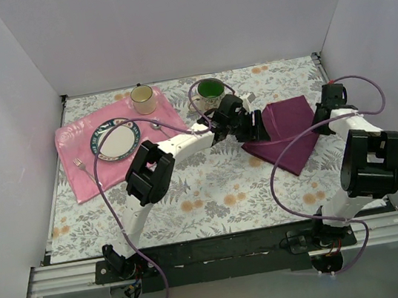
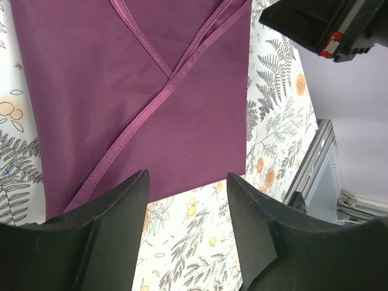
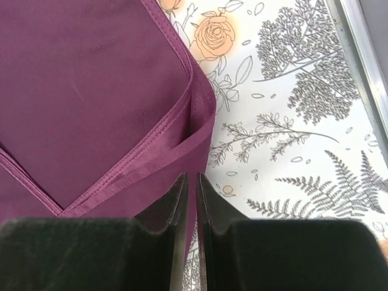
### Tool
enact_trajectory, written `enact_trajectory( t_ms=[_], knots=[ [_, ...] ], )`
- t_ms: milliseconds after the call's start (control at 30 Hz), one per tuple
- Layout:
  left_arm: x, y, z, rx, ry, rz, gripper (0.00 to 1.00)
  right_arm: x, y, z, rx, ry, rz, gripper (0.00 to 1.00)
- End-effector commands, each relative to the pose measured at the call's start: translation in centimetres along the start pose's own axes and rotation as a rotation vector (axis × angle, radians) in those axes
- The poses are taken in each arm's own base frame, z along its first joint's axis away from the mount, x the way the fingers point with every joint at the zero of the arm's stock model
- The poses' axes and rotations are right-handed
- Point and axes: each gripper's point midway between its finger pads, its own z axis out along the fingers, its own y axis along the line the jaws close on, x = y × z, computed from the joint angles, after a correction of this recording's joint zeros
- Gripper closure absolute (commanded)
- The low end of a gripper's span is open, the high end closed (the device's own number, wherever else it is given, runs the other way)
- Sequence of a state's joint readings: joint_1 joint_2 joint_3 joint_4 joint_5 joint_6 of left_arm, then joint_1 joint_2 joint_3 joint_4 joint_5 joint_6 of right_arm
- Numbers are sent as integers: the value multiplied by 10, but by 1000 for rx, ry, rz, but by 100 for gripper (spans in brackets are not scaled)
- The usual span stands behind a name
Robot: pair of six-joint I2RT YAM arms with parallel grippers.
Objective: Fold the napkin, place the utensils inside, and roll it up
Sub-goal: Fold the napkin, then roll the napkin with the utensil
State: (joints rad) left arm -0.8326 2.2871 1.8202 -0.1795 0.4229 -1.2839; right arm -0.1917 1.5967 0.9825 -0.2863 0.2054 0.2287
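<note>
The dark purple napkin (image 1: 291,135) lies folded on the floral tablecloth at the right, its hems crossing in the left wrist view (image 2: 151,91). My left gripper (image 1: 254,129) hovers over the napkin's left edge, open and empty (image 2: 188,179). My right gripper (image 1: 322,118) is at the napkin's right edge. Its jaws are closed to a thin slit over the hem (image 3: 191,179), with nothing visibly between them. The napkin's doubled edge shows just ahead of them (image 3: 121,121). The silver fork (image 1: 79,164) lies on the pink mat at far left. I cannot make out the spoon.
A light pink mat (image 1: 83,177) at the left holds a patterned plate (image 1: 93,144) and a tan mug (image 1: 143,99). A cup with a green inside (image 1: 210,89) stands behind the left gripper. White walls enclose the table on three sides.
</note>
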Motion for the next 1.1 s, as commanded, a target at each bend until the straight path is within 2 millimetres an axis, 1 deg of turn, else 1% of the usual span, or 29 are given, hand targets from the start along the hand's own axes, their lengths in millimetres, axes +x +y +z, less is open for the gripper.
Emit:
enact_trajectory(
  t_ms=[0, 67, 100, 167, 200, 267, 300, 333, 400, 433, 467, 500, 533, 567, 600, 633, 667, 700, 733, 767, 800, 833, 867, 900, 933, 967, 1033, 1067],
  knots=[
    [-27, -19, -13, 14, -58, 52, 45, -8, 9, 11, -44, -24, -13, 83],
    [-34, -22, -19, -8, -70, 61, 42, -4, 12, 18, -54, -7, -15, 84],
    [-36, -23, -22, -16, -72, 66, 39, -4, 15, 20, -71, -8, -16, 84],
    [-37, -23, -28, -44, -70, 59, 36, -1, 17, 27, -77, 8, -13, 84],
    [-40, -28, -34, -43, -76, 66, 32, -3, 20, 28, -87, 6, -11, 84],
    [-40, -28, -43, -69, -73, 79, 27, -5, 22, 31, -92, 6, -14, 84],
    [-44, -32, -50, -73, -82, 89, 25, -11, 23, 30, -97, -5, -8, 84],
    [-42, -29, -54, -91, -72, 111, 22, -12, 24, 28, -98, -5, -11, 84],
    [-42, -21, -62, -127, -75, 124, 19, -16, 27, 23, -104, -12, -17, 84],
    [-41, -19, -67, -135, -61, 119, 18, -22, 29, 19, -105, -23, -22, 83],
    [-41, -9, -70, -149, -52, 102, 18, -18, 33, 12, -99, -6, -40, 80],
    [-37, -5, -74, -155, -35, 90, 18, -20, 28, 9, -53, -10, -51, 76],
    [-41, -6, -85, -160, -51, 90, 18, -25, 27, 0, -27, -13, -61, 68],
    [-34, 4, -90, -186, -45, 73, 18, -14, 33, -8, -7, 22, -105, 63],
    [-38, 5, -97, -196, -67, 74, 17, -12, 27, -14, 53, 23, -130, 60],
    [-45, -8, -113, -181, -102, 88, 18, -7, 28, -25, 64, 19, -151, 50],
    [-44, -7, -120, -188, -116, 81, 18, 4, 35, -34, 64, 33, -197, 44],
    [-35, -2, -122, -200, -109, 67, 18, 11, 42, -43, 72, 22, -233, 39],
    [-35, -9, -134, -186, -127, 65, 18, 21, 45, -55, 57, 14, -254, 30],
    [-34, -6, -137, -183, -134, 22, 18, 32, 57, -64, 28, 14, -293, 25],
    [-22, 4, -136, -181, -123, -10, 19, 41, 60, -69, 2, 24, -295, 21],
    [-16, 0, -136, -134, -100, -34, 20, 43, 64, -79, -43, 5, -272, 16],
    [-15, 6, -135, -124, -100, -74, 22, 60, 61, -77, -60, 36, -234, 14],
    [-15, 4, -131, -91, -105, -110, 24, 63, 68, -79, -115, 33, -207, 14],
    [-7, 6, -128, -71, -82, -131, 24, 64, 66, -85, -134, 30, -179, 17],
    [-2, 9, -121, -63, -59, -147, 24, 70, 59, -84, -122, 51, -131, 17],
    [1, 8, -116, -38, -51, -169, 23, 75, 53, -87, -130, 67, -93, 17],
    [2, 10, -115, -40, -50, -180, 24, 74, 42, -85, -118, 76, -54, 16]
  ],
)
